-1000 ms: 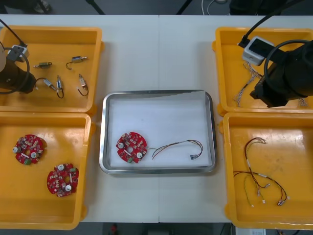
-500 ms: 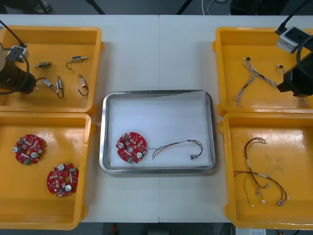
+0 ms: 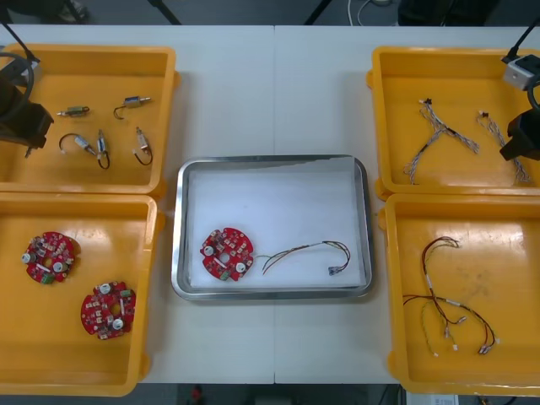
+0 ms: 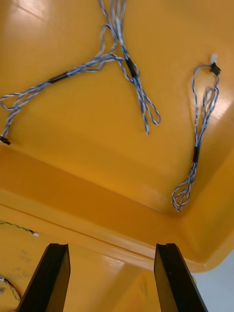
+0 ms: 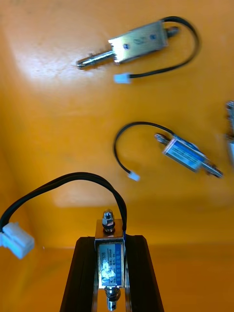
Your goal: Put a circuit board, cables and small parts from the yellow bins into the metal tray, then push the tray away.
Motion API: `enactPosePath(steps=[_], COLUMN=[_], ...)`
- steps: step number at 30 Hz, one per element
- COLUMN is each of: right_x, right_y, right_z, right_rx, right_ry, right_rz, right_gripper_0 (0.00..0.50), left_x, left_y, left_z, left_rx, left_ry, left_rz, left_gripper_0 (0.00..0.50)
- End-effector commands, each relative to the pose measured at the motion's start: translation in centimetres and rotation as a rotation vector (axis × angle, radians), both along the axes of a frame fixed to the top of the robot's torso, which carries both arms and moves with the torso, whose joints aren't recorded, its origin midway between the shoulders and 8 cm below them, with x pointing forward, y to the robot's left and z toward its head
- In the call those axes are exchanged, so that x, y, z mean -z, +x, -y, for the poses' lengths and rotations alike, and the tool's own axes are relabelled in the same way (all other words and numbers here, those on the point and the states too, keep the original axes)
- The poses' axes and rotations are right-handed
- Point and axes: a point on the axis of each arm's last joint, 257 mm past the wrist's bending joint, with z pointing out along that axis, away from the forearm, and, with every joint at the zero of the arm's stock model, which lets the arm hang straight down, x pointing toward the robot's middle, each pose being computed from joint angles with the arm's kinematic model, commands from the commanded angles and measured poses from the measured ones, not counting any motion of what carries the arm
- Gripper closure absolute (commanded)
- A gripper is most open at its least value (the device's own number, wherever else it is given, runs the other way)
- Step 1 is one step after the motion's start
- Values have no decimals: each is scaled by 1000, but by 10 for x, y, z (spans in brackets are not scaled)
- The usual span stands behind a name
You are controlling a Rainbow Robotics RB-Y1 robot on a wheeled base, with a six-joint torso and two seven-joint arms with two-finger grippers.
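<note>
– While the left tool hangs over the far left yellow bin, what is its state?
– Clamped. Its fingers stand apart only by the width of one small metal part, which sits between them with its long axis in line with them. Its black lead and white plug trail to one side. Gripping the body rather than the lead should keep the part from swinging. Other small parts lie loose on the bin floor beyond.
– And the right tool?
– Fingers apart, nothing between them. It is at the right edge of the bench, near the wall between the far right bin and the near right bin. The twisted blue and white cables lie in the far right bin ahead of it. Open jaws suit an approach to a cable; none is taken.
– What does the metal tray hold?
– One circuit board toward its near left corner and one thin cable just beside it, on the white lining. No small part is in it yet.
– Next requirement?
– Probably a carry from the bin to the tray's bare area, clear of the board, so the lead does not snag. The push belongs last, after loading.
</note>
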Motion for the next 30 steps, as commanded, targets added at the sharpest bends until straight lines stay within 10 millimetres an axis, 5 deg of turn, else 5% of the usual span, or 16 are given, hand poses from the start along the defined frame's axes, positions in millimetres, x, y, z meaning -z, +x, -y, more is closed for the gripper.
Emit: enactPosePath(steps=[1,11,19,30], right_x=[-35,-31,-24,2], right_y=[13,46,72,81], right_z=[29,46,59,71], right_rx=[66,8,-78,-94], right_ry=[-12,-23,-71,-95], right_rz=[27,39,95,86], right_gripper_0=[0,0,0,0], left_x=[-61,-80,-87,-63], left_y=[-2,-26,-54,-84], left_z=[14,87,170,263], left_rx=[37,73,163,255], left_ry=[63,-13,-74,-103], left_rz=[45,24,17,23], left_gripper_0=[500,500,500,500])
